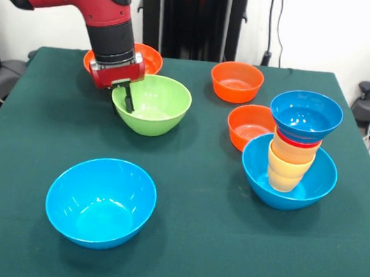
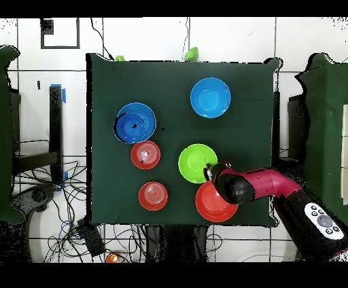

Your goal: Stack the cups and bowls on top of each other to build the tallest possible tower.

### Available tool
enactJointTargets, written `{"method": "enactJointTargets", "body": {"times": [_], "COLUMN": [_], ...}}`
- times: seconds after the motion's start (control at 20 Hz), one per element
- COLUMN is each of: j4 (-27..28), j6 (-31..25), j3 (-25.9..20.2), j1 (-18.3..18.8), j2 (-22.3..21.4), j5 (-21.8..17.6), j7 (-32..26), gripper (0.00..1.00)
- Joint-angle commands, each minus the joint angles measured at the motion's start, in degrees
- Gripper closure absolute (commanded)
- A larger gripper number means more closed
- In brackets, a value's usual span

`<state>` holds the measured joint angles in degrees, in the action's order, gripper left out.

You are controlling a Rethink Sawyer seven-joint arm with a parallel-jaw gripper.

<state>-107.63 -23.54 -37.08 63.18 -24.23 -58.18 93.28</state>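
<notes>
We see the tower [image 1: 292,150] at the table's [image 1: 196,242] right, two small bowls [image 1: 237,81] behind it, one big bowl [image 1: 100,201] near front left, another [image 1: 152,104] behind that.

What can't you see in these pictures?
- Large orange bowl: front view, the arm covers most of it.
- Gripper at the green bowl: its jaws, open or shut, can't be told; the overhead view hides them under the arm.
- Tower: the cups' insides are hidden by nesting.
</notes>
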Motion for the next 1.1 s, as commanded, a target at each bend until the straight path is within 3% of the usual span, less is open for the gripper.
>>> {"method": "enactJointTargets", "body": {"times": [0.05, 0.25, 0.35, 0.45, 0.6, 0.7, 0.85, 1.1], "j4": [4.3, 2.8, 0.0, -4.8, -14.2, -19.0, -22.6, -25.0], "j6": [-4.5, -5.2, -6.7, -9.6, -17.5, -18.1, -18.2, -20.1], "j3": [0.0, 0.1, -0.6, -2.1, -7.7, -11.4, -14.9, -18.5], "j1": [-3.1, -3.1, -2.6, -1.4, 2.9, 6.0, 8.3, 8.1], "j2": [1.9, -0.6, -4.2, -10.1, -21.0, -25.7, -28.3, -29.0], "j5": [-5.2, -4.4, -2.3, 1.8, 13.3, 17.8, 19.5, 22.3], "j7": [-14.5, -13.9, -13.7, -14.4, -18.4, -18.9, -19.0, -14.7], "gripper": [1.00, 1.00, 1.00, 1.00, 1.00, 1.00, 1.00, 1.00]}}
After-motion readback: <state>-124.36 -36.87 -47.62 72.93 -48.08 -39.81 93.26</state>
